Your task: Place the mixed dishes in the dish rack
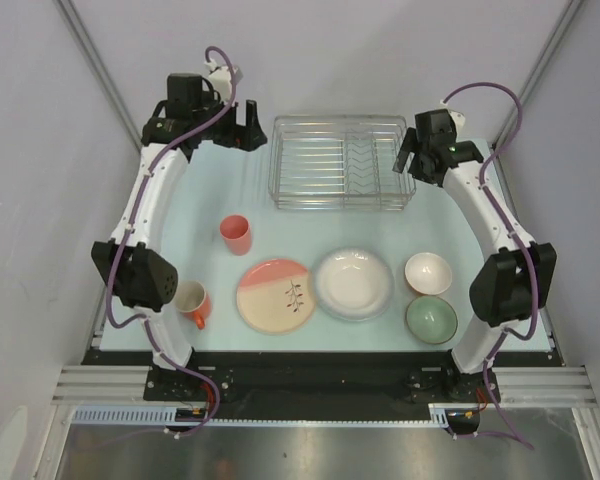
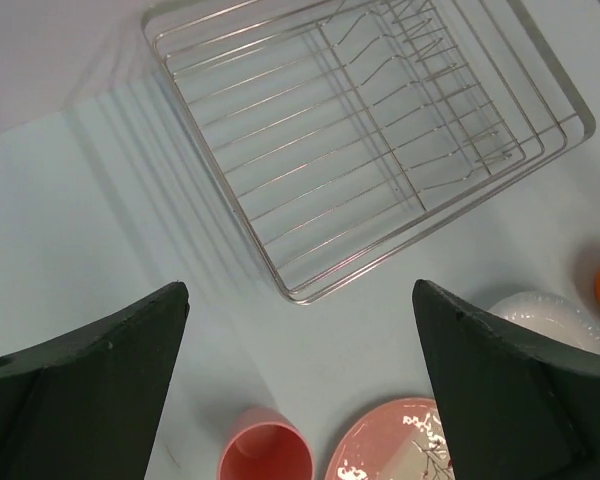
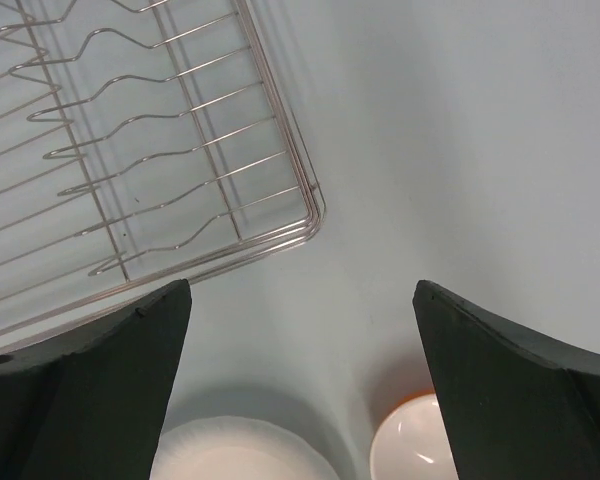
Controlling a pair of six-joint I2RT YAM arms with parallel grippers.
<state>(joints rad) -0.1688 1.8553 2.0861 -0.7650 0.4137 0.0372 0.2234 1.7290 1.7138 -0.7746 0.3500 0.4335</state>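
Dishes wait on a pale table (image 1: 210,190), all six outside the rack (image 1: 342,162), a silvery wire frame that sits at the far middle with its upright plate slots in the right half. A salmon tumbler (image 1: 236,234) stands upright, mouth up, near the rack's front left corner. Closer to the arm bases the rest form a loose row. At the left end is an orange mug (image 1: 192,302), white inside, partly behind the left arm's elbow. Just to its right lies the pink-and-cream plate (image 1: 275,296), its leaf sprig showing. The white plate (image 1: 353,283) lies right beside that; whether the two rims touch cannot be told. Next comes the cream bowl (image 1: 428,273), with the green bowl (image 1: 432,319) just in front of it, both close to the right arm's elbow.

The left gripper (image 2: 298,288) hangs above the table just off the rack's far left corner, fingers spread wide and holding nothing. Its wrist camera looks across the rack's bars to the tumbler and the pink plate below. The right gripper (image 3: 300,285) hovers by the rack's right side, fingers likewise parted and bare. Its camera takes in a rack corner, the white plate's rim and the cream bowl.
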